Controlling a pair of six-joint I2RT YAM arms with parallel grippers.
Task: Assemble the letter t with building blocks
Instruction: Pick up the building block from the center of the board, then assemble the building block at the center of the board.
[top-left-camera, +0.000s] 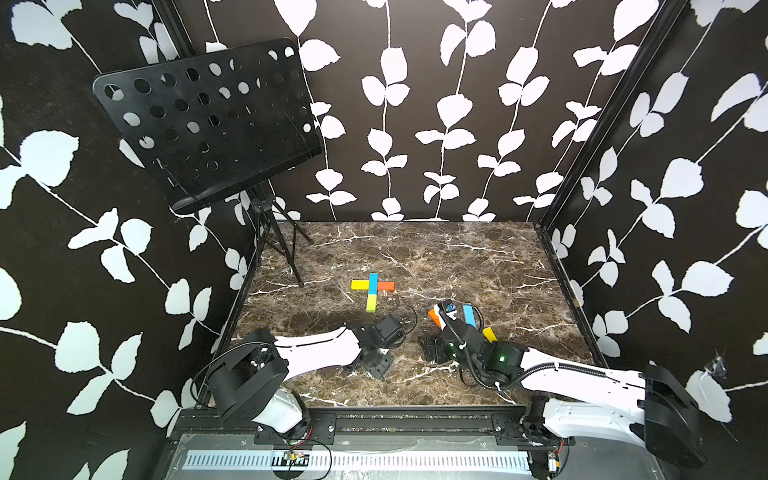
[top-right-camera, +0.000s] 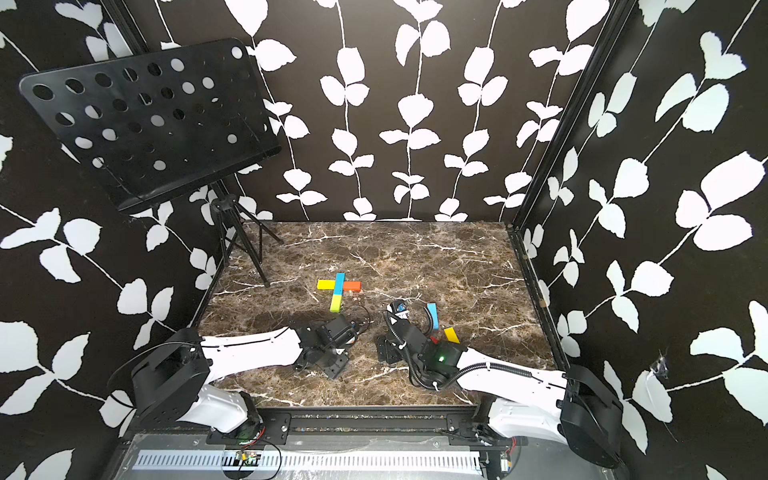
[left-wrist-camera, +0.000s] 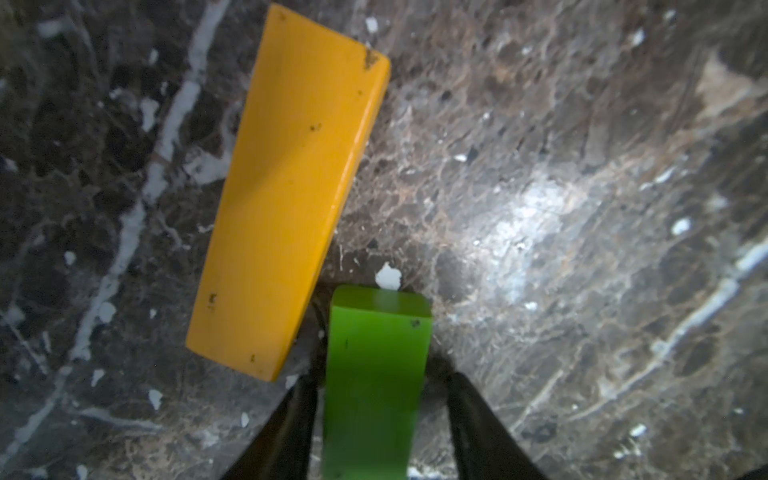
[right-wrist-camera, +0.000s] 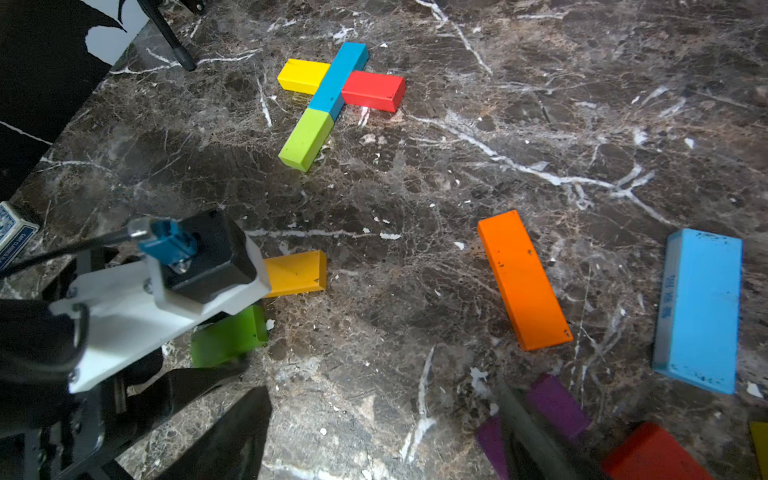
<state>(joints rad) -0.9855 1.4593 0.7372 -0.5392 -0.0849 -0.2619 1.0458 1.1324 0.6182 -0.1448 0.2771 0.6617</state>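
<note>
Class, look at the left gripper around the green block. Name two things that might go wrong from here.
1. The left gripper straddles the green block off-centre, with a wider gap on one side, so closing may twist or shove the block.
2. The yellow block lies right beside one finger; closing or lifting might knock it askew.

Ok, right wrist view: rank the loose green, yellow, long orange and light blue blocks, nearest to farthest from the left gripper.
1. green block, between the fingers of the left gripper.
2. yellow block, right beside the green one.
3. long orange block, lying loose farther out.
4. light blue block, beyond the orange one.
</note>
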